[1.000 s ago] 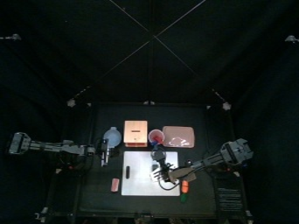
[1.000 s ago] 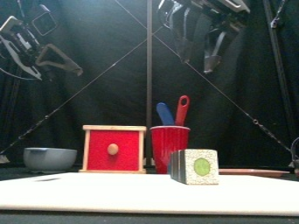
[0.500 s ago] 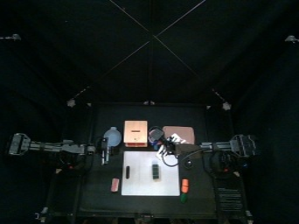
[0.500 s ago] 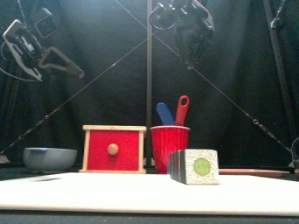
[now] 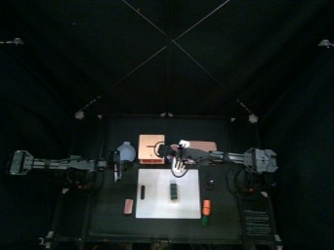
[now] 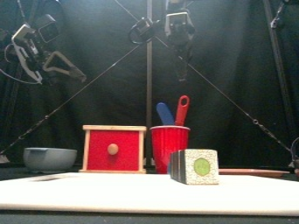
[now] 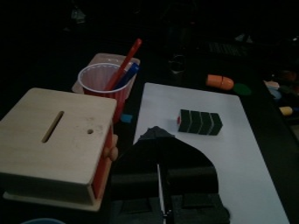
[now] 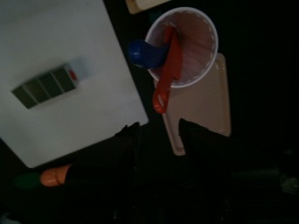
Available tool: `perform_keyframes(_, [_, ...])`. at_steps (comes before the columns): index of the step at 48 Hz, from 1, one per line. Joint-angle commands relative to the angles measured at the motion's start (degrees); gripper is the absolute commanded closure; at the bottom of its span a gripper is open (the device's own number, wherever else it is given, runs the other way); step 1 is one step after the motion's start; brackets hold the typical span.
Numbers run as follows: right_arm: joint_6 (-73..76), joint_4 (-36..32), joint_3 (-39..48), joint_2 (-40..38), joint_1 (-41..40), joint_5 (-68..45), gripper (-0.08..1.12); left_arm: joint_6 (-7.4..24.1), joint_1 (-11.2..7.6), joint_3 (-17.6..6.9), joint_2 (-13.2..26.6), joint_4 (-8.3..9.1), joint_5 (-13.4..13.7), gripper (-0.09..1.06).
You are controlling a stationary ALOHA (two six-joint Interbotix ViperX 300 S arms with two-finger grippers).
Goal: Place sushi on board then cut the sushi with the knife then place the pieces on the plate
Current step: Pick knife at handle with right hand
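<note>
The dark green sushi roll [image 5: 173, 192] lies on the white cutting board [image 5: 187, 182], its green-centred end facing the front [image 6: 195, 166]. Behind the board stands the red cup [image 6: 170, 149] with the blue knife [image 6: 165, 114] and the red knife [image 6: 181, 108]. The pink plate [image 5: 201, 151] lies at the back right. My right gripper [image 5: 178, 162] hangs open high above the cup [image 8: 184, 39], holding nothing. In its wrist view [image 8: 167, 144] the jaws frame the plate's edge. My left gripper [image 5: 120, 170] rests shut at the left, raised [image 6: 41, 57].
A wooden box with a red drawer front [image 6: 114, 149] stands left of the cup, and a blue-grey bowl [image 6: 49, 158] further left. An orange and green toy [image 5: 206, 207] lies right of the board and a reddish toy [image 5: 128, 205] left of it.
My right arm has swung from the board's front right toward the back, and now hangs over the cup. The left arm and the sushi have stayed put.
</note>
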Motion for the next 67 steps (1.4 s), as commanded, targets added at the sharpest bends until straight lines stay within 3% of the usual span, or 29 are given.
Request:
perform_keyframes(1, [-2.55,-0.26,-3.52,1.23,-0.35,1.76,0.27,0.0,0.7,-0.79,0.09,-0.09,-0.26,0.98])
perform_keyframes(25, [-6.24,-0.79,-3.78,7.73,-0.7,1.67,0.27,0.09,1.41,-0.18,0.09,-0.09,-0.26,0.98])
perform_keyframes(67, [-7.21,-4.13,-1.76,10.9,-3.08,1.41,0.27,0.0,1.76,0.88,0.09,-0.35,-0.26,0.98])
